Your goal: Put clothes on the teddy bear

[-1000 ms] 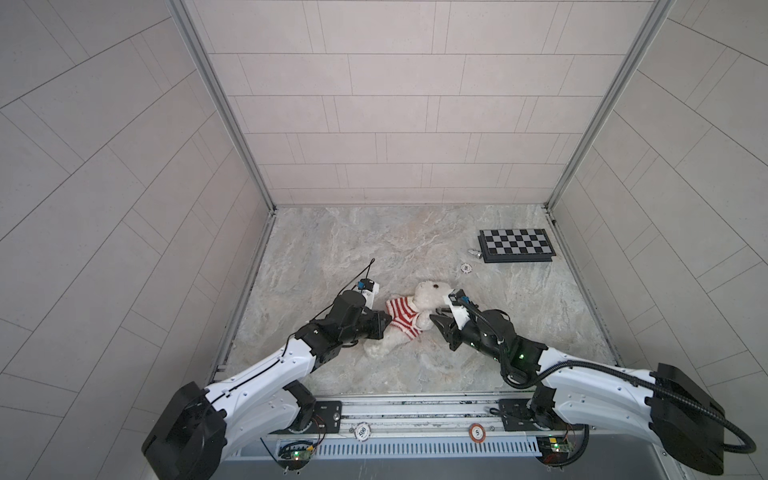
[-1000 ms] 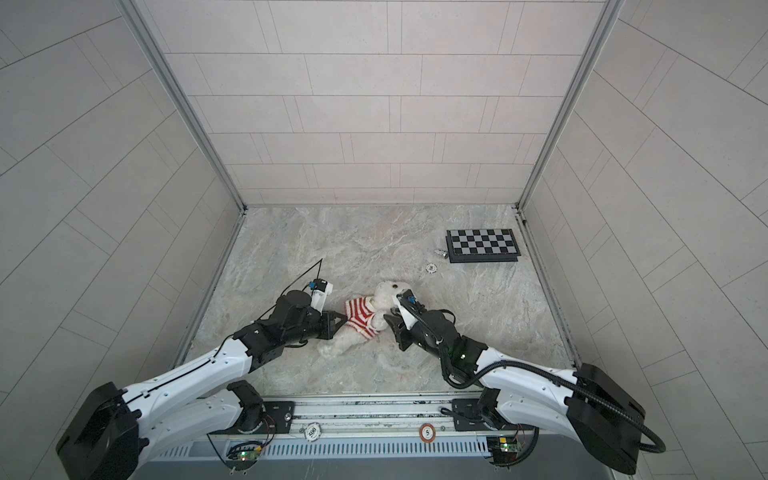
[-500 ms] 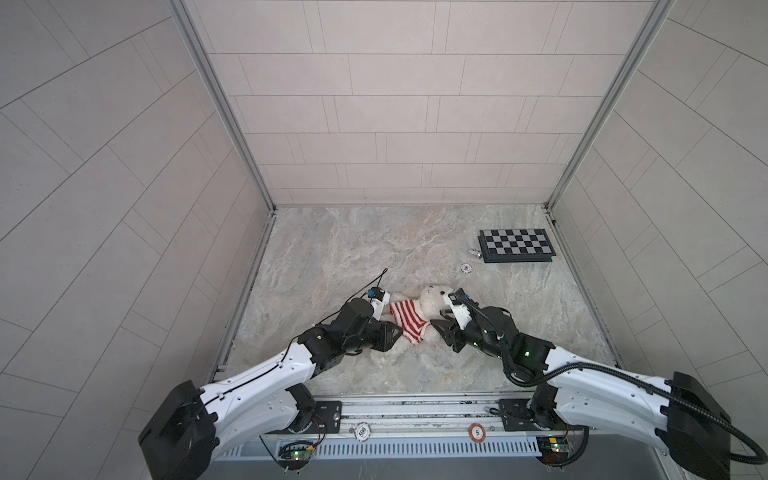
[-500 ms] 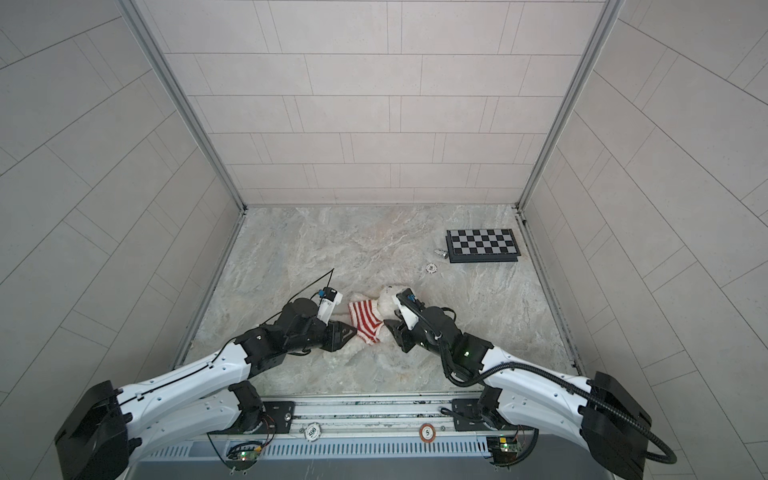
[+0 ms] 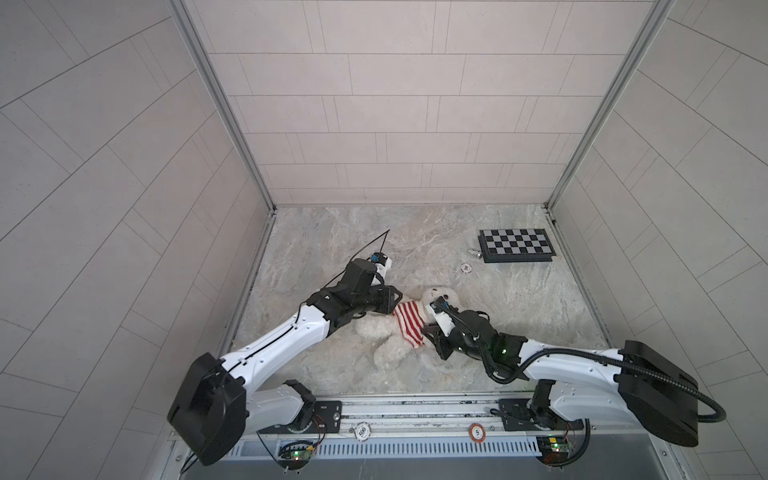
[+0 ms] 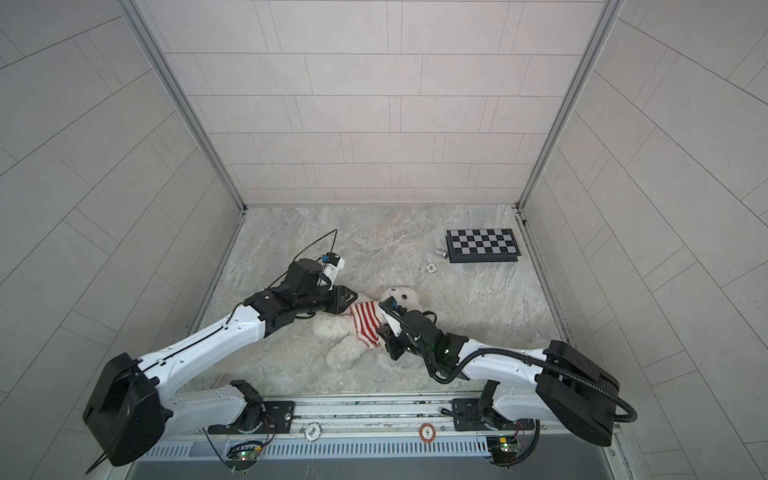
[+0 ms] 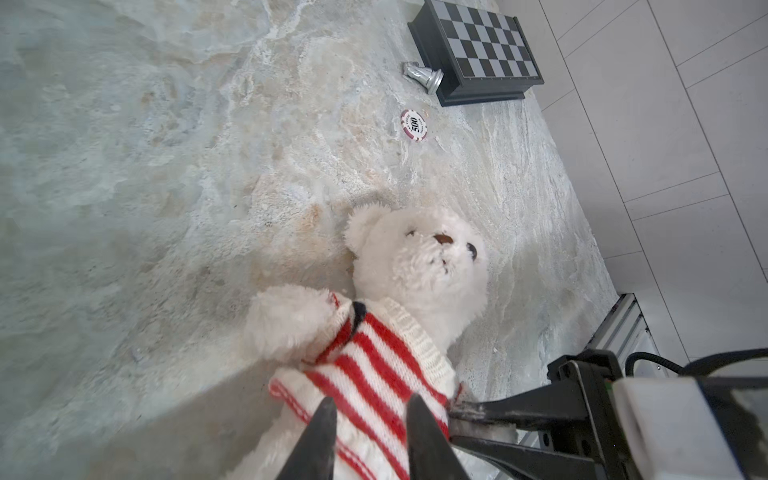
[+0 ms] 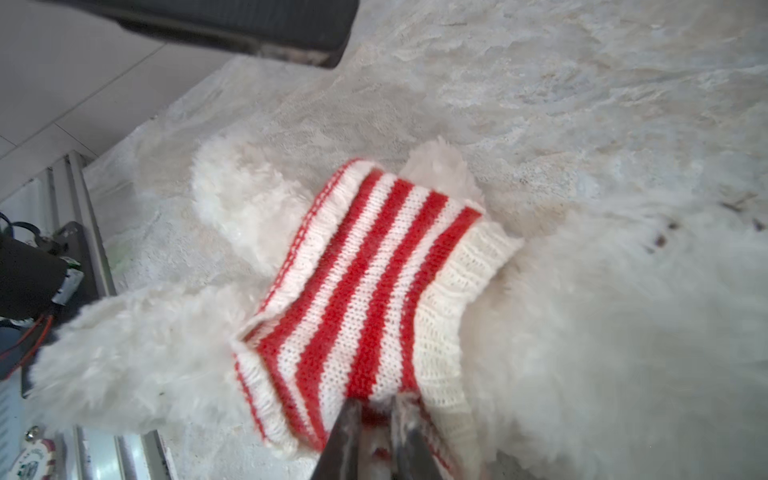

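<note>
1. Jaws of the left gripper [image 7: 372, 401] stand apart above the belly of the sweater [image 7: 374, 374], with red-and-white knit showing in the gap between them and nothing pinched.
2. The right gripper [image 8: 374, 405] has its jaws nearly together, clamped on the sweater's side edge near the collar, with red knit caught between the tips.
3. The teddy bear [image 5: 440, 297] lies face up on the marble tabletop [image 5: 332, 241], about midway between the side walls and nearer the front rail [image 5: 415, 409] than the back wall. Its head points back and to the right, and its bare legs point forward and to the left.
4. The sweater's cream ribbed collar sits at the neck and its red-stitched hem crosses the belly. One fluffy arm pokes out of an armhole in the left wrist view.
5. Open marble stretches behind the bear to the back wall and leftward to the left wall.
6. A chessboard [image 5: 516, 245] lies in the back right corner, close to the right wall, with a silver chess piece [image 5: 473, 252] just beside its left edge.
7. A poker chip [image 5: 466, 268] lies between the board and the bear's head, apart from both.
</note>
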### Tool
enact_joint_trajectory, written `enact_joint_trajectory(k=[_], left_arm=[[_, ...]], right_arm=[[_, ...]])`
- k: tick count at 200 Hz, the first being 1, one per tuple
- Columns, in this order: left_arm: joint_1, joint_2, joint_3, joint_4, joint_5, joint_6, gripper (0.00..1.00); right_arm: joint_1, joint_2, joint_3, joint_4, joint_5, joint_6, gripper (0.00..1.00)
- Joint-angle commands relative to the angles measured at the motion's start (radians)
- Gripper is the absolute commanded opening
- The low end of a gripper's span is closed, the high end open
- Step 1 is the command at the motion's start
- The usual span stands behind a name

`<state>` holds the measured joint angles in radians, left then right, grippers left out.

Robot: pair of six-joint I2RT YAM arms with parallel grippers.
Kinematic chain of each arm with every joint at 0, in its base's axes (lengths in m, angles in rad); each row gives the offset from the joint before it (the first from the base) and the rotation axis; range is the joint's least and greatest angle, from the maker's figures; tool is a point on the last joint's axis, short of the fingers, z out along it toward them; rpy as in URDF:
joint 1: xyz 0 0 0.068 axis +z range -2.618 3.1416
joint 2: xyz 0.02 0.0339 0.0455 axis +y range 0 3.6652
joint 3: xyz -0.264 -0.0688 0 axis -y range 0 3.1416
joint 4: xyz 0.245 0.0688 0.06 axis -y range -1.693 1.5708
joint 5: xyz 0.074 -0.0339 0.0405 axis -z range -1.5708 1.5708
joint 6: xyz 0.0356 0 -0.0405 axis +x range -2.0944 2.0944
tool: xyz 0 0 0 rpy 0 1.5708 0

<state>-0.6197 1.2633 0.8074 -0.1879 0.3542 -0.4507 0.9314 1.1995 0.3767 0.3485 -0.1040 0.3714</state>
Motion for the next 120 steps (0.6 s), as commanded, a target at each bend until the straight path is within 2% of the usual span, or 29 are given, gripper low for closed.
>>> enact_joint_trajectory(k=[1, 37, 71, 120], left_arm=[[0.0, 0.061, 0.021, -0.002, 0.031, 0.047, 0.34], [-0.063, 0.126, 0.014, -0.007, 0.025, 0.056, 0.34], [-0.125, 0.155, -0.026, 0.031, 0.018, 0.023, 0.33], [-0.142, 0.142, -0.059, 0.061, 0.009, -0.004, 0.32]], right_arm=[[-0.001, -0.025, -0.04, -0.004, 0.082, 0.035, 0.15], [-0.049, -0.094, -0.08, -0.086, 0.138, 0.05, 0.15], [-0.127, -0.149, -0.098, -0.145, 0.103, 0.049, 0.18], [-0.129, -0.31, -0.028, -0.312, 0.117, 0.021, 0.35]])
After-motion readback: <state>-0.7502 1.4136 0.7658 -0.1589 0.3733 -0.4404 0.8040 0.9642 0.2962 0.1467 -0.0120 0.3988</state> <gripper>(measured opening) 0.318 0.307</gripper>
